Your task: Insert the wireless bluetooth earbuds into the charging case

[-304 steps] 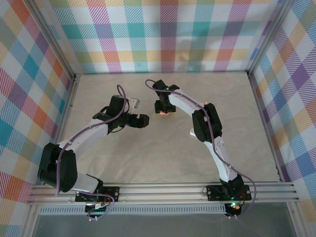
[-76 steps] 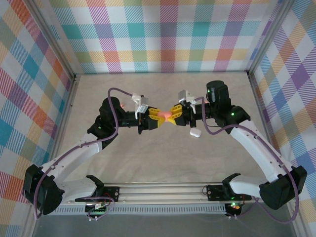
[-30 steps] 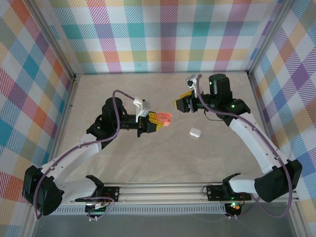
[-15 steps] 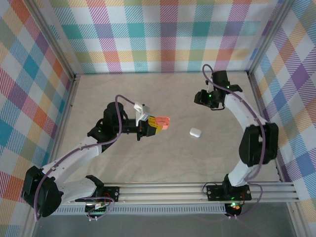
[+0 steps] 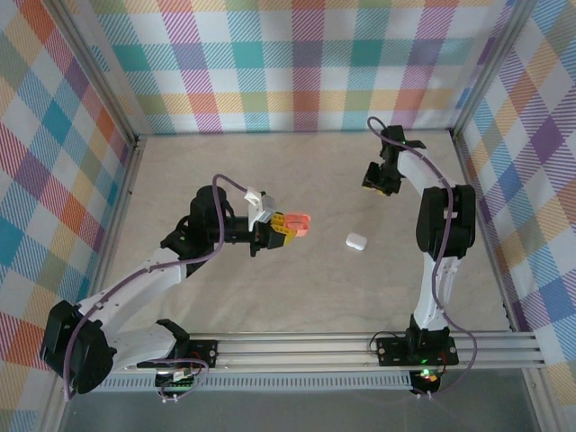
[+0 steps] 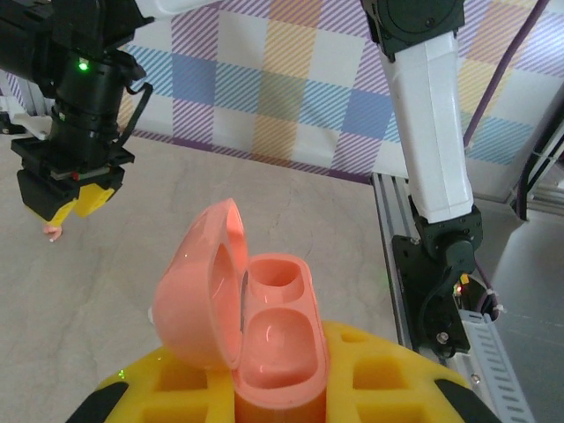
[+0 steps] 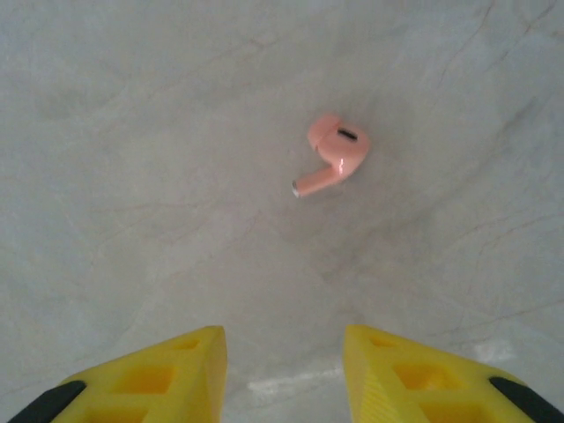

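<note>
Right pincer [image 7: 284,370] hangs apart over the far-right earbud [image 7: 333,154]: tiny, light, probably slick; best pinched across its stem. Left pincer [image 6: 275,392] clamps the open charging case [image 6: 264,317].

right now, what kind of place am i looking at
Probably a robot test booth: bright plaid cloth walls box in a beige tabletop, and a left arm and right arm are bolted to an aluminium rail at its edge.

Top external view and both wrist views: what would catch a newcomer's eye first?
The salmon-pink charging case stands out first: its lid is open, both wells are empty, and the left gripper holds it above the middle of the table. Next comes one pink earbud, lying just ahead of the open right gripper at the far right. A white case lies apart.
</note>
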Available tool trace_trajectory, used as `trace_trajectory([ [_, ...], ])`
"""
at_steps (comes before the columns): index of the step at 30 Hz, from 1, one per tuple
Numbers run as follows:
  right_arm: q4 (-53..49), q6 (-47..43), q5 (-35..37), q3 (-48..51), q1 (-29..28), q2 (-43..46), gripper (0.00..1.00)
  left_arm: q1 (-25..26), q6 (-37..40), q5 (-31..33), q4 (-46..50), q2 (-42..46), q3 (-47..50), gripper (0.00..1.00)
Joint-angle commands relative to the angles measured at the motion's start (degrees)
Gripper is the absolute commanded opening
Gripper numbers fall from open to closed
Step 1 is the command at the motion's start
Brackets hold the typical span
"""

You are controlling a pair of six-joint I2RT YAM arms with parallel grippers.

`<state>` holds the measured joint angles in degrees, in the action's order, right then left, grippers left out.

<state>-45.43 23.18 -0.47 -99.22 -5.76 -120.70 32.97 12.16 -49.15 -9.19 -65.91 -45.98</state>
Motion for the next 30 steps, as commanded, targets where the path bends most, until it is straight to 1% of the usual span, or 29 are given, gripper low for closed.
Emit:
trace_trajectory([
  [1, -3.26, 0.48, 1.55, -4.12, 1.47, -2.16, 0.40, 0.24, 5.19, -1.24, -2.64, -1.18, 0.53, 0.00],
  [5, -4.57, -0.06, 1.61, -6.33, 2.24, -3.82, 0.41, 0.42, 8.64, 2.26, -3.80, -1.72, 1.13, 0.00],
  [10, -4.64, -0.67, 0.44, -6.42, 3.09, -4.45, 0.42, 1.74, 13.41, 10.17, -4.23, -0.76, 2.59, 0.00],
  [13, -4.97, -0.94, 0.12, -6.51, 3.31, -4.92, 0.42, 1.76, 14.89, 12.39, -4.52, -0.25, 3.11, 0.00],
  [24, -6.32, -1.04, 0.69, -11.36, 3.68, -9.06, 0.40, 1.81, 16.18, 10.91, -3.20, -3.50, 1.87, 0.00],
  [30, -5.87, -0.59, -1.00, -13.54, 3.74, -11.07, 0.37, 1.75, 17.06, 10.49, -2.35, -4.57, 0.74, 0.00],
])
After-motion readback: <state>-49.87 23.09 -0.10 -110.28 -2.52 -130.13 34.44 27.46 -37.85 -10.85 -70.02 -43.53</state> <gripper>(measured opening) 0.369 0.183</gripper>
